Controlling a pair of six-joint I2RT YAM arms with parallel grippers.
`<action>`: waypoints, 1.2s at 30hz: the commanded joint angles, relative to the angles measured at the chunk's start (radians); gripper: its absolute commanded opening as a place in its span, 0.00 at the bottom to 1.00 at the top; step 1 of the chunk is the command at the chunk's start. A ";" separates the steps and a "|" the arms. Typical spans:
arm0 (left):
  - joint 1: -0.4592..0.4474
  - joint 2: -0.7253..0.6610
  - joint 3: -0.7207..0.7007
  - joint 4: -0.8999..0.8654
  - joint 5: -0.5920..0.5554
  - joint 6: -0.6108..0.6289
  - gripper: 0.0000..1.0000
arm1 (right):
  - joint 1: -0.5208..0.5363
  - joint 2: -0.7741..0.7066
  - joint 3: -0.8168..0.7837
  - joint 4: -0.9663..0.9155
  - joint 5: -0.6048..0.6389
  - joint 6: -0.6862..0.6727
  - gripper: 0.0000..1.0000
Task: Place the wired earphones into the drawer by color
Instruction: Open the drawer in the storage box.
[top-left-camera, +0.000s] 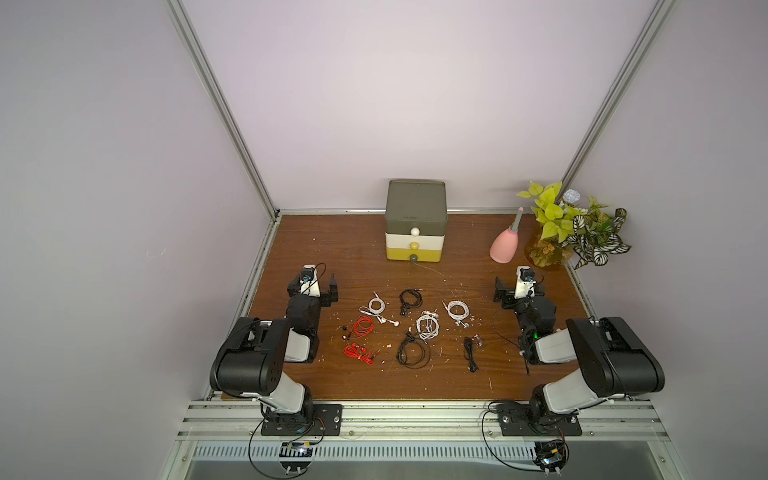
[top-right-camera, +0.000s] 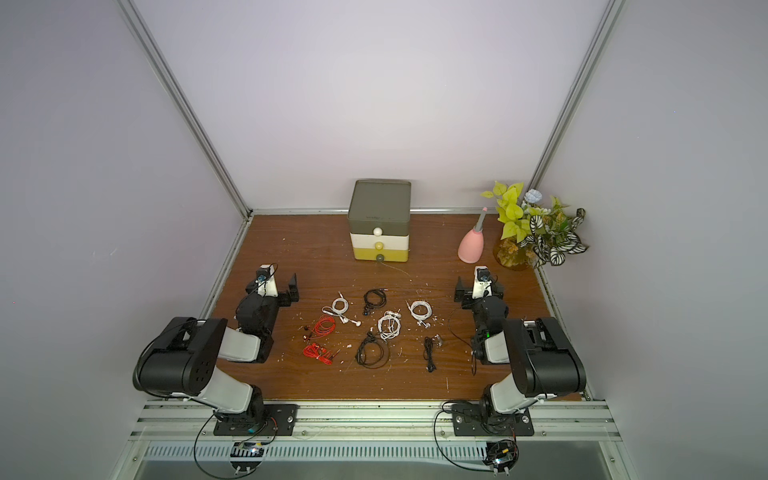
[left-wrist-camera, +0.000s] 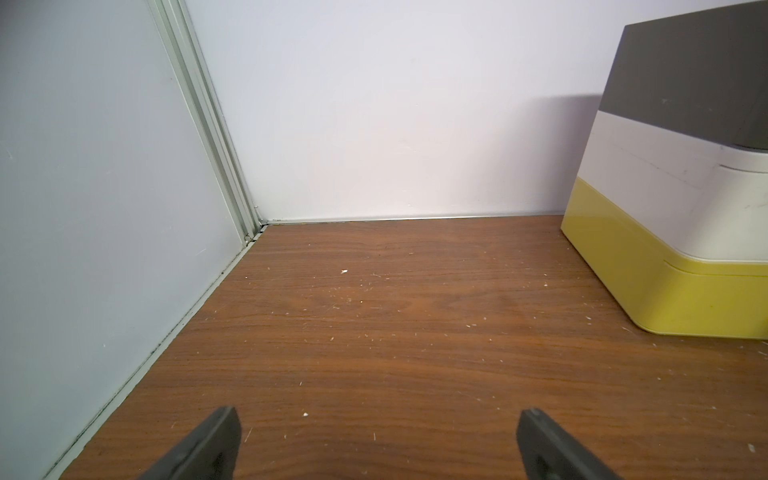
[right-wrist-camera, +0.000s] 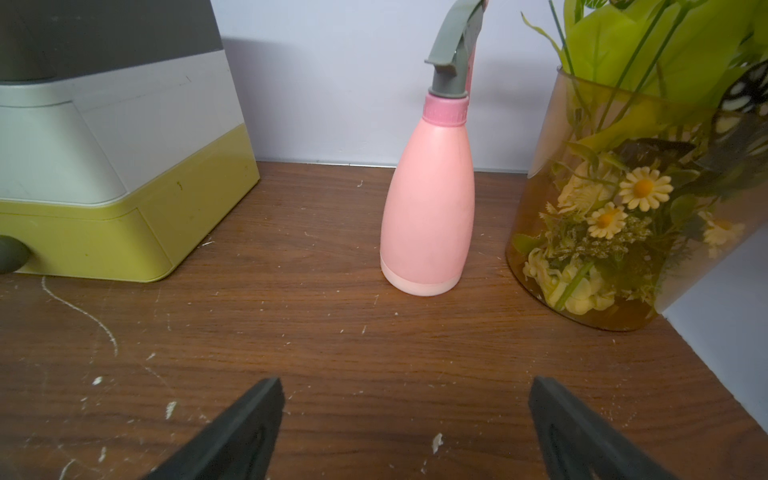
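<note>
Both hands sit low over the table (top-left-camera: 353, 249), one at each side of the wired earphones (top-left-camera: 428, 326) and touching none of them. The left hand (top-left-camera: 312, 282) has its jaws spread wide with nothing held. Its wrist view shows bare wood ahead of the fingertips (left-wrist-camera: 224, 428) and the side of the drawer box (left-wrist-camera: 648, 178). The right hand (top-left-camera: 519, 286) is spread just as wide and empty, facing a pink spray bottle (right-wrist-camera: 428, 199) and an amber vase of artificial flowers (right-wrist-camera: 582, 257).

The eight bundles lie in a loose cluster mid-table, between the hands and a little nearer the arm bases than the fingertips. The two red coils (top-left-camera: 360, 326) lie closest to the left arm. A black bundle (top-left-camera: 470, 352) and a white coil (top-left-camera: 457, 309) lie closest to the right arm. Two more white and two more black fill the middle.

The drawer box stands against the back wall, well apart from the cluster, with all three drawers shut: olive-grey with a white knob (top-left-camera: 414, 231), cream with a yellow knob (top-left-camera: 414, 245), and yellow with a grey knob (top-left-camera: 414, 258). Open table lies between its front and the earphones. Lilac walls close the left, right and far edges. The bottle and vase fill the far right corner, and an aluminium rail along the near edge carries both arm bases. A small dark mark on the box's top front rim is too small to read.
</note>
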 joint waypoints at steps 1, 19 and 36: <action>0.012 0.003 0.005 -0.003 -0.004 -0.002 0.99 | 0.000 0.002 0.023 0.025 -0.015 -0.005 0.99; 0.012 -0.173 -0.041 -0.054 -0.078 -0.022 0.99 | 0.000 -0.106 0.013 -0.037 0.012 0.002 0.99; 0.000 -0.643 0.182 -0.723 0.198 -0.376 0.99 | 0.011 -0.400 0.318 -0.737 -0.359 0.395 0.99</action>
